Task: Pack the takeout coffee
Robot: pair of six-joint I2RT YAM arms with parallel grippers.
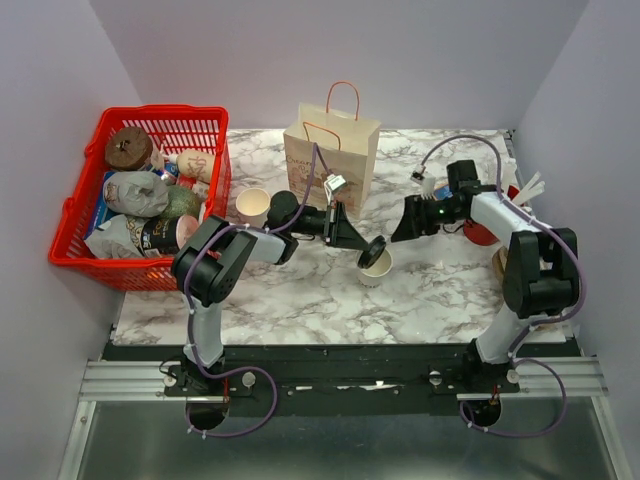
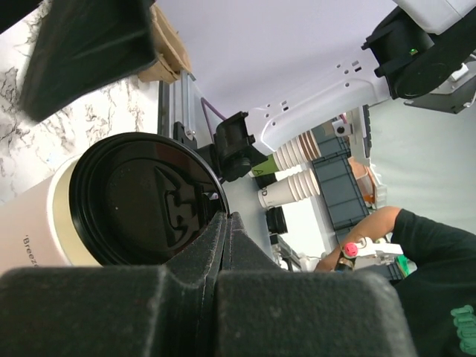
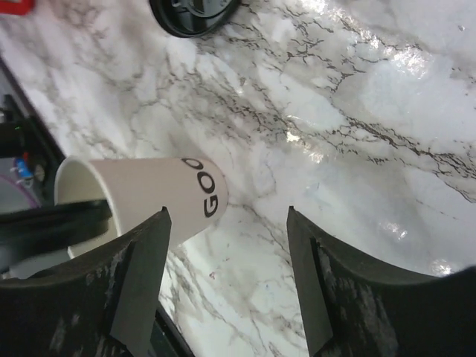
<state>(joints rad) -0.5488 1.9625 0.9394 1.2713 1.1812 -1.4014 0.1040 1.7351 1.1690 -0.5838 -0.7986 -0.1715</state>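
Observation:
The takeout coffee's whitish paper cup (image 1: pixel 378 268) stands mid-table in front of the paper bag (image 1: pixel 332 150). Its round black lid (image 1: pixel 375 250) lies tilted over the cup's mouth, so part of the cream inside still shows. My left gripper (image 1: pixel 362 245) is shut on the lid's rim. In the left wrist view the lid (image 2: pixel 145 197) covers the cup (image 2: pixel 30 234) just beyond the closed left gripper (image 2: pixel 225 217). My right gripper (image 1: pixel 405 222) hangs open to the cup's right. In its own view the cup (image 3: pixel 156 193) lies just past one fingertip of the right gripper (image 3: pixel 227 216), with only marble between the fingers.
A red basket (image 1: pixel 70 215) full of packaged food fills the far left. A tan paper cup (image 1: pixel 253 205) stands beside it, behind my left arm. A red object (image 1: pixel 482 233) sits at the right wall.

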